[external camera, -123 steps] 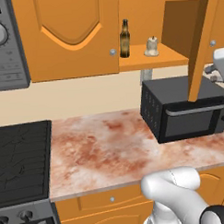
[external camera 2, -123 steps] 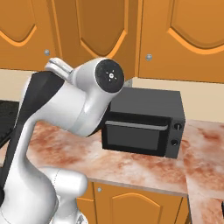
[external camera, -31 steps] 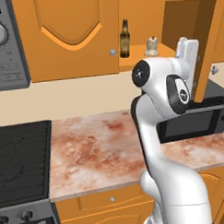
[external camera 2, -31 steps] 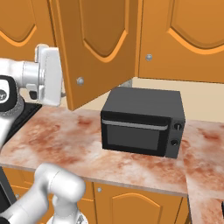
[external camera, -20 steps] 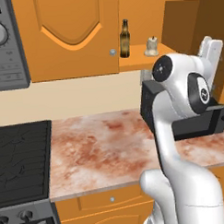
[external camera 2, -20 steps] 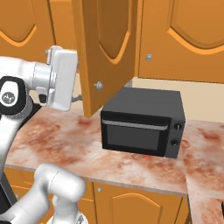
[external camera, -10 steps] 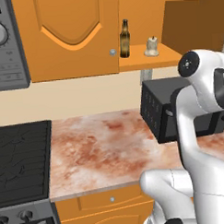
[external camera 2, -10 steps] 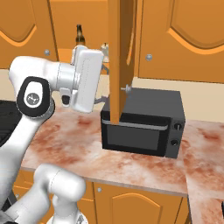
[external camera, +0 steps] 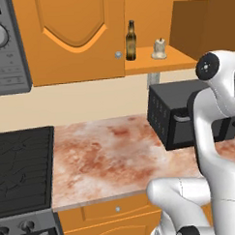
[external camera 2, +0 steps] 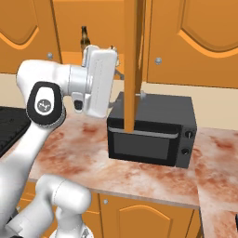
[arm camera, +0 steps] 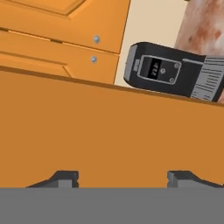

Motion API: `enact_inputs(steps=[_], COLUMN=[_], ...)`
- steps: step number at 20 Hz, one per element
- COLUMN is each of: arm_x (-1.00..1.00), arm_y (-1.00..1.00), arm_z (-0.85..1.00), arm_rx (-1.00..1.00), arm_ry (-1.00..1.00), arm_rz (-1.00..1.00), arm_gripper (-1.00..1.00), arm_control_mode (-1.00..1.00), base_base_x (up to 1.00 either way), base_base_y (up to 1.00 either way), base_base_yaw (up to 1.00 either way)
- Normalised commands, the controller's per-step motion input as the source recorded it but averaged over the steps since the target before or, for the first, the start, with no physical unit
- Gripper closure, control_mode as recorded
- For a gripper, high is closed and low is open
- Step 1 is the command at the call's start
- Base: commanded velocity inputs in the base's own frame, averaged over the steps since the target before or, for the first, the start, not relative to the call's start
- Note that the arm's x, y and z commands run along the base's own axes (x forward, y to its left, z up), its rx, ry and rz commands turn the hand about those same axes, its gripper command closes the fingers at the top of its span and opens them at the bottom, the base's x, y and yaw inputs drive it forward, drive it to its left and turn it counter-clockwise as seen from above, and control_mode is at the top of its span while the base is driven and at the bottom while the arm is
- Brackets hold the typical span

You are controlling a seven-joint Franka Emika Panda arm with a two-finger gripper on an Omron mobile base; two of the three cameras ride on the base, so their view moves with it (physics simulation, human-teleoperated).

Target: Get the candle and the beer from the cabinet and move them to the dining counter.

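Left base view, from the left: a stove (external camera: 22, 167), then the marbled tabletop (external camera: 106, 154), and above it the orange cabinet (external camera: 77, 36) with its right door swung open. On its shelf stands the beer (external camera: 130, 40), a slim brown long-necked bottle, with the candle (external camera: 158, 49), small, cream-white and lumpy, just to its right. Below sits a black microwave (external camera: 182, 114). Hand view shows the pincer (arm camera: 123, 177) with its tips spread apart against the open door's (arm camera: 109, 131) orange face, gripping nothing.
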Motion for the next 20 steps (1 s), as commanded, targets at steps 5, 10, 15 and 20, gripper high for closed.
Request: enact_inputs(steps=[5, 10, 15, 20], arm_x=[0.21, 0.00, -0.06, -0.11], arm_y=[0.07, 0.79, 0.73, 0.75], arm_z=[-0.12, -0.06, 0.00, 0.02], arm_rx=[0.00, -0.03, -0.04, -0.05], arm_ry=[0.00, -0.04, 0.00, 0.08], arm_rz=[0.00, 0.03, 0.21, 0.30], arm_gripper=[-1.00, -1.00, -1.00, -1.00], arm_control_mode=[-1.00, -1.00, -1.00, -1.00], base_base_x=[0.00, 0.00, 0.00, 0.00], base_base_y=[0.00, 0.00, 0.00, 0.00], base_base_yaw=[0.00, 0.00, 0.00, 0.00])
